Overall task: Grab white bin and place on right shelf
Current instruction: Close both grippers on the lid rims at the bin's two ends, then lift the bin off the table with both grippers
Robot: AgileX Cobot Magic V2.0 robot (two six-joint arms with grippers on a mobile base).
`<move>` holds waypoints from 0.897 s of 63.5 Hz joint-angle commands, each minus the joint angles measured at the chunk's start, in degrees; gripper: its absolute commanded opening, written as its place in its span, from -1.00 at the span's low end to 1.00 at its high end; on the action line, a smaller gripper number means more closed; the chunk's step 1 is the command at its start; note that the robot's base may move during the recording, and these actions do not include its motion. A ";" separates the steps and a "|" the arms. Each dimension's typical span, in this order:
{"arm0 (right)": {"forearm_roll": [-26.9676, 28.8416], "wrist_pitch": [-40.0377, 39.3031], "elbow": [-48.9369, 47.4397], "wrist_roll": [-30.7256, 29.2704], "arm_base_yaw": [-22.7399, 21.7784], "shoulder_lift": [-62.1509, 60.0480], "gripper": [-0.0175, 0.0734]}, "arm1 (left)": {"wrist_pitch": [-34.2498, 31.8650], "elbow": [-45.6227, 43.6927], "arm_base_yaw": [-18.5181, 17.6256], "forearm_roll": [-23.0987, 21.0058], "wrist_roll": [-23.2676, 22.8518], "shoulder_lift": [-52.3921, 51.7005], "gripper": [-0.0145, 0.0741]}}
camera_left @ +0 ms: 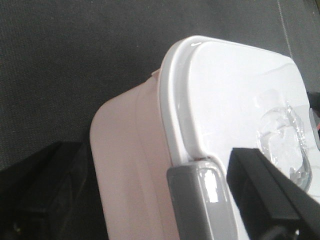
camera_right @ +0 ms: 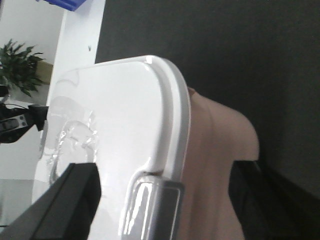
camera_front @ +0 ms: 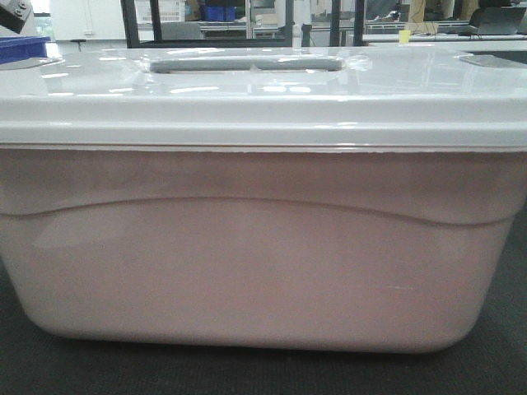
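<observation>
White bin: it still rests on the dark surface, left hand and right hand at its ends; whether pinching, unclear.

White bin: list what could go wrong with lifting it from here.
1. Each wrist view shows a black finger over the glossy lid beside a grey clip; if the lift pulls on the lid, it might pop off and the white bin drop.
2. The bin fills the front view, so the placing spot may be hard to see.
</observation>
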 commanded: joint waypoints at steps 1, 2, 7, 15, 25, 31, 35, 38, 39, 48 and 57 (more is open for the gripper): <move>8.59 7.87 1.76 -2.97 -0.29 -1.22 0.75 | 7.94 -0.54 0.07 -4.12 0.41 -1.70 0.39; 8.97 7.87 2.33 -3.24 -0.24 -1.22 0.75 | 7.94 -0.38 0.07 -4.12 0.41 -1.70 0.39; 9.50 7.87 3.75 -4.17 -0.22 -1.22 0.75 | 7.94 0.53 -0.06 -4.27 -0.18 -1.81 0.39; 10.42 7.87 5.29 -4.73 0.15 -1.28 0.75 | 7.94 0.80 -0.29 -5.01 -1.22 -1.89 0.39; 10.79 7.87 5.54 -5.49 4.00 -1.28 0.75 | 7.94 0.80 -2.28 -6.14 -1.51 -1.93 0.39; 10.96 7.41 5.54 -5.96 6.32 -1.28 0.75 | 7.94 0.80 -4.25 -6.14 -1.51 -1.93 0.39; 11.04 6.40 5.54 -5.96 7.31 -1.28 0.75 | 7.94 0.80 -5.37 -6.14 -1.51 -1.93 0.39; 11.17 5.82 5.54 -5.96 7.61 -1.28 0.75 | 7.94 0.80 -6.10 -6.14 -1.51 -1.93 0.39; 11.26 5.66 5.54 -5.96 7.67 -1.28 0.75 | 7.94 0.80 -6.26 -6.14 -1.51 -1.93 0.39; 12.27 5.31 5.54 -5.96 7.67 -1.28 0.75 | 7.94 0.80 -6.82 -6.41 -1.51 -1.93 0.39; 12.74 5.60 5.54 -5.96 7.67 -1.28 0.58 | 7.94 0.80 -6.82 -8.22 -1.51 -1.93 0.27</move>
